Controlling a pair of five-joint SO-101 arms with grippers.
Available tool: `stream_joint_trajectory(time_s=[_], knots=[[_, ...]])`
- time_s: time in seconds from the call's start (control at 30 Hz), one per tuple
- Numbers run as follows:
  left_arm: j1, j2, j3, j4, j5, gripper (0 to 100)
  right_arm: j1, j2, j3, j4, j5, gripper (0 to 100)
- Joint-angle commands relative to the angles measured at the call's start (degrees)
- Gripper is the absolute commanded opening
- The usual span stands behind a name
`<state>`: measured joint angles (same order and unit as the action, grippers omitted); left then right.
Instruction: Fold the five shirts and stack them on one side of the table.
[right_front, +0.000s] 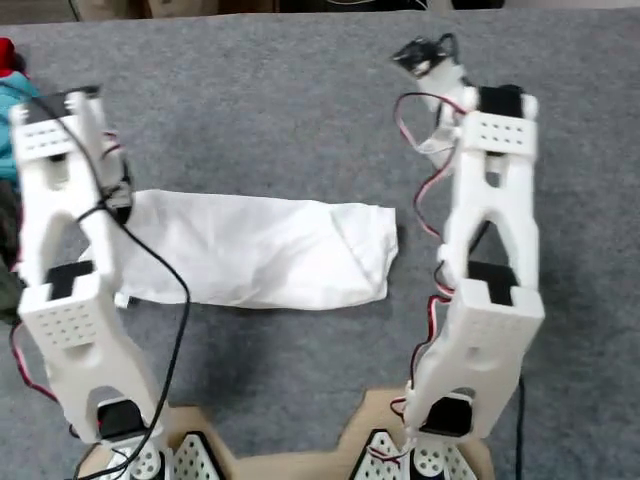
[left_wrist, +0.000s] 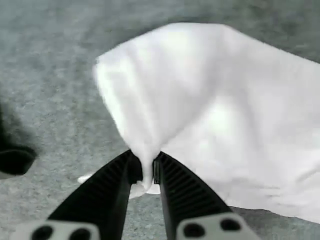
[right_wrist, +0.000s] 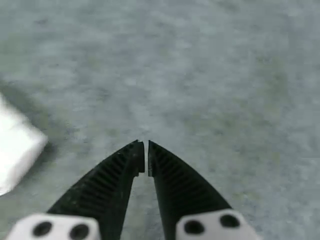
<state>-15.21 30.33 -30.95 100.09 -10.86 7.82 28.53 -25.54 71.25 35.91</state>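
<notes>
Centrally placed: one white shirt (right_front: 260, 250), folded into a long band on the grey carpet-like surface (right_front: 250, 120). In the high view the band runs from 9 o'clock to 3 o'clock. Its 3 o'clock end is squared off, with creases and a folded-over flap. Its 9 o'clock end passes under the left arm (right_front: 60, 250).

Left pincer (left_wrist: 146, 165): clenched on the shirt (left_wrist: 210, 100). A pinch of white cloth sits between the two black ribbed tips. From the pinch the fabric rises in a lifted peak, then spreads out flat over the grey surface. A small white bit of cloth shows just below the tips.

Right pincer (right_wrist: 146, 150): tips closed together with a hairline gap, nothing between them. It hangs over bare grey surface. One corner of the shirt (right_wrist: 15, 150) lies near it, not touching.

Right arm (right_front: 490, 250): stands at 3 o'clock of the shirt, apart from the cloth. Red and white wires loop along it.

Edges, high view: red and teal items (right_front: 8, 90) at 9 to 10 o'clock on the frame border. Both arm bases sit on a tan board (right_front: 250, 465) at 6 o'clock.
</notes>
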Motion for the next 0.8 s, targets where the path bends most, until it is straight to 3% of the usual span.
stream_joint_trajectory(time_s=[0.0,0.27,0.77], knots=[[9.05,-0.84,-2.90,0.70,0.35,2,4.09,-0.13,0.92,-8.88,-0.62,3.3],[26.11,-0.84,-7.74,0.70,0.35,2,11.56,10.95,-3.91,-17.93,-14.77,3.3],[40.79,-0.31,-18.20,0.70,0.53,2,13.76,33.71,-39.78,-5.71,-14.77,3.3]])
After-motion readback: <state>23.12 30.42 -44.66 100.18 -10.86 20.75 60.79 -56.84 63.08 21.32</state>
